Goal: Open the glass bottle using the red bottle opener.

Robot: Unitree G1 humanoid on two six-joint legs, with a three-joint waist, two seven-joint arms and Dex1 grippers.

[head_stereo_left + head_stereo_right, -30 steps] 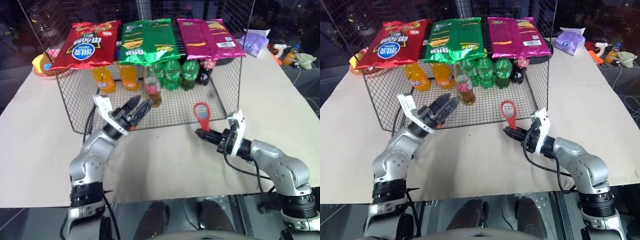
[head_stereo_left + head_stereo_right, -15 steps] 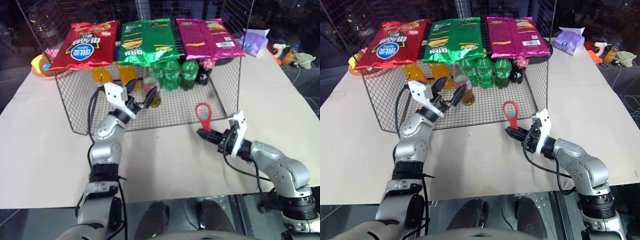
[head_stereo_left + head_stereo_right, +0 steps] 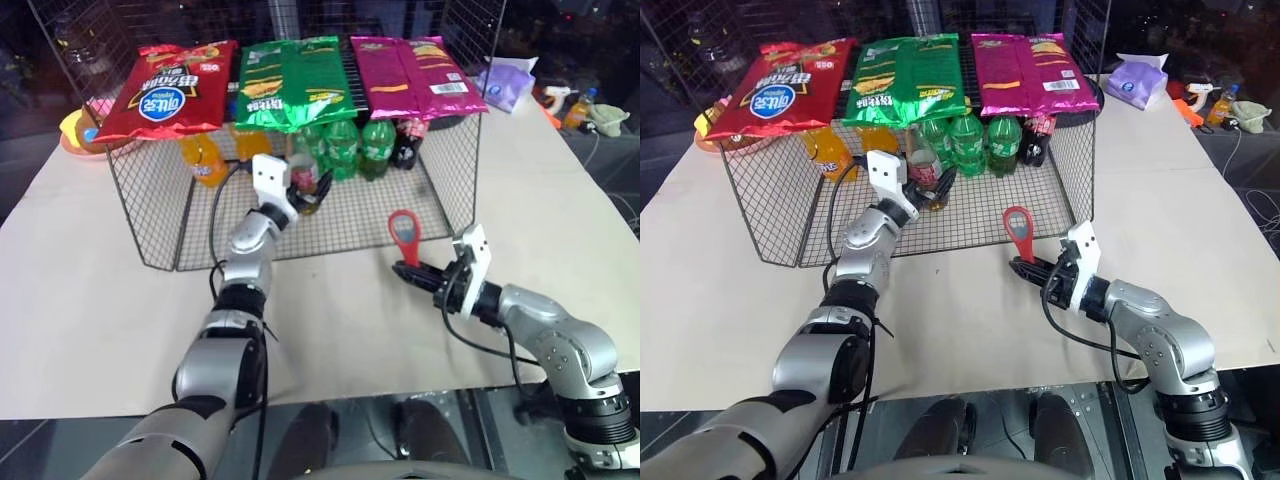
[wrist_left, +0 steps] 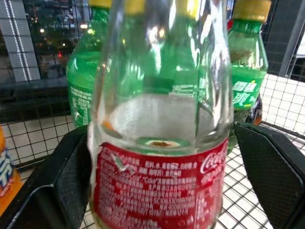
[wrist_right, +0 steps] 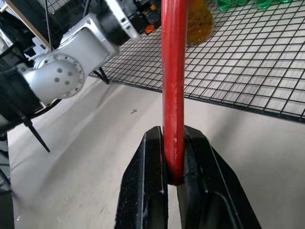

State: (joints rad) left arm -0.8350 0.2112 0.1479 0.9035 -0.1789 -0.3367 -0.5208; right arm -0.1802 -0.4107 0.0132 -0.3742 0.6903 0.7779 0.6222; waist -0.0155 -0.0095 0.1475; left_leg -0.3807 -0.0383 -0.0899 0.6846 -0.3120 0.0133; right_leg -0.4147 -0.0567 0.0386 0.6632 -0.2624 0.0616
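Head views: we reach our left gripper into the wire rack for the small clear glass bottle | Left wrist: fingers spread apart either side of it, not yet closed | Right wrist: our right gripper clamps the flat red bottle opener upright, seemingly ready for the cap

I've got even overhead light on the pale table, with a dark surround behind the wire rack. The snack bags throw back shiny glare. Between my left gripper's fingers, the glass bottle is slightly soft, streaked with white reflections. The red bottle opener is sharp above my right gripper, the background arm gently blurred.
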